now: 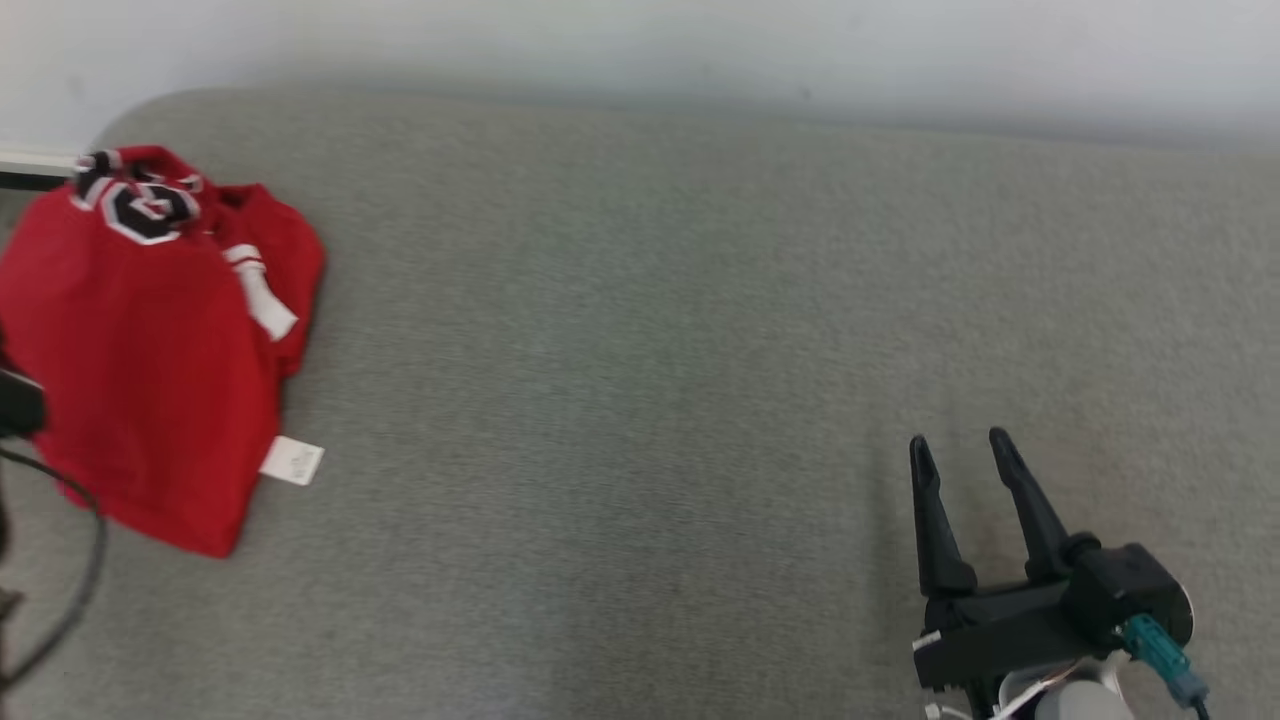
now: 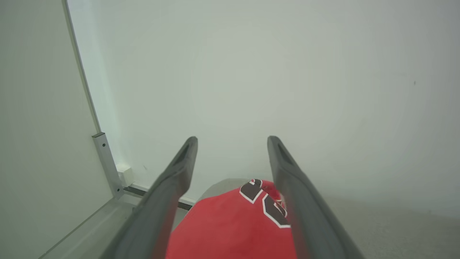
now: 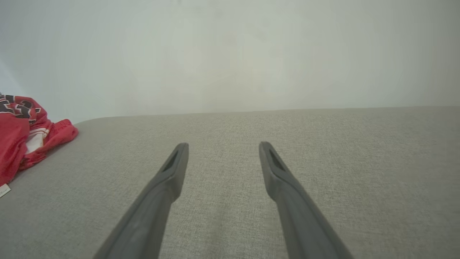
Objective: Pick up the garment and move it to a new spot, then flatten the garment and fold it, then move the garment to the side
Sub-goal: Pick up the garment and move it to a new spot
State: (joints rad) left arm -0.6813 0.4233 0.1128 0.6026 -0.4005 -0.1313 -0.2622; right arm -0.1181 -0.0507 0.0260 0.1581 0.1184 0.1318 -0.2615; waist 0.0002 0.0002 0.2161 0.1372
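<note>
Grey woven fabric covers a wide padded surface with a rounded far left corner, set against a plain pale wall. A red garment lies in a loosely folded heap at the left edge of the surface, close to that far left corner. It looks like a sports jersey: bold black characters outlined in white show on the part nearest the wall, and white stripes show on a fold along its right side. A small white label sticks out from the garment's near right side and lies flat on the grey fabric. The right gripper is near the surface's near right corner, well apart from the garment, with bare grey fabric between them. Its two long dark fingers point toward the wall and stand spread wide with nothing between them. The left gripper, seen from its own wrist camera, also has its fingers spread wide and holds nothing. The garment's red cloth and black characters show low between those fingers; they do not touch the cloth. A thin dark cable loops at the left edge of the head view beside the garment. A pale metal rail stands upright in the wall corner beyond the surface's left end.
</note>
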